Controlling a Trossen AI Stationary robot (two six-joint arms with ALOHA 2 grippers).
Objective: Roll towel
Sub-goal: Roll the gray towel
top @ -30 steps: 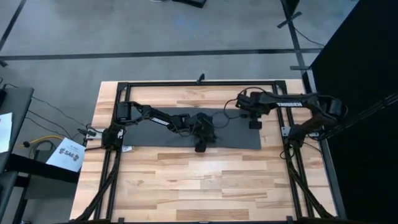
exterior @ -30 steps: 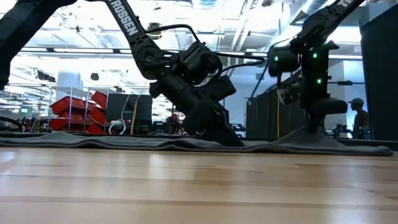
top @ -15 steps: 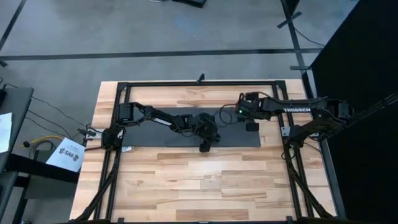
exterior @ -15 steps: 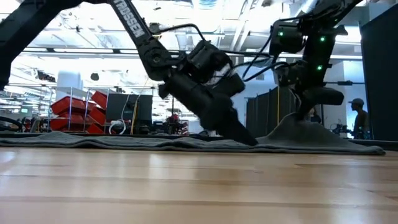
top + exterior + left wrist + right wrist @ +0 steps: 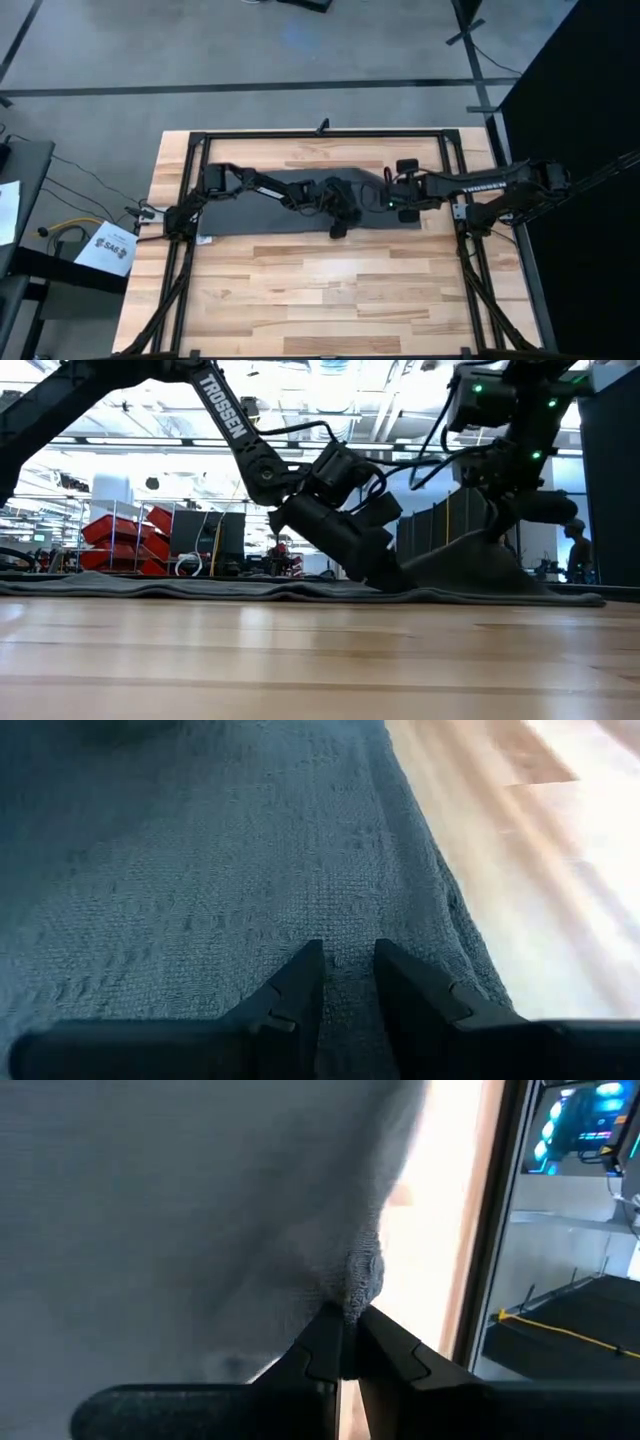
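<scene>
Towel (image 5: 262, 205) lies flat along the table's (image 5: 300, 290) far half; right gripper (image 5: 348, 1342) clenched on its edge — cloth lifted into a peak; left gripper (image 5: 348, 982) pressed on towel mid-span, fingers slightly parted.

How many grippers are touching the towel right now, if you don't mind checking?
2. The left gripper presses on the towel near its middle front edge; the right gripper pinches the right end, lifted off the table.
</scene>
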